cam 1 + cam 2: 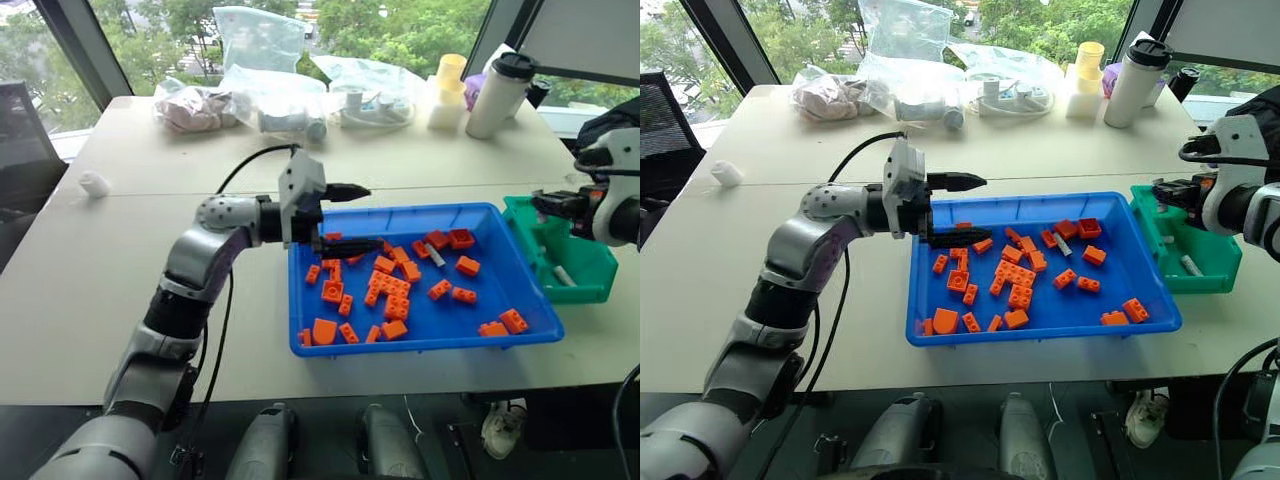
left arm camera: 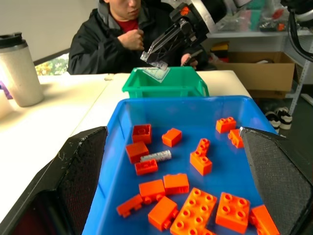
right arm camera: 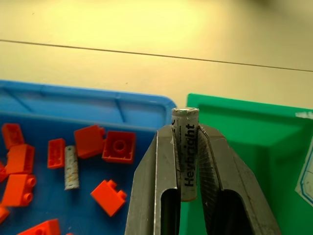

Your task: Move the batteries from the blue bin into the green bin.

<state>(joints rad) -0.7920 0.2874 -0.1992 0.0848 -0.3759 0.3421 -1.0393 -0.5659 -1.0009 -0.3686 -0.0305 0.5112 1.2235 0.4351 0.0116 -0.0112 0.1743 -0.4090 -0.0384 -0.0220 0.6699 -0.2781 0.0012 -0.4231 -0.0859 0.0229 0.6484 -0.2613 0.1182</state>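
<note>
Right gripper [image 3: 185,169]: clamped on a battery [image 3: 185,152], long axis along the fingers, above green bin [image 3: 254,147] rim | left gripper [image 1: 335,215]: fingers apart over blue bin [image 1: 500,250] | second battery [image 2: 155,156] flat among bricks [image 2: 195,210].

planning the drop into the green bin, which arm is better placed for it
Right. The right gripper is shut on a battery at the green bin. The left gripper is open and holds nothing, over the blue bin's far-left corner.

Silver-grey jointed left arm [image 1: 190,270] with a looping black cable [image 1: 245,163] and black jaws
</note>
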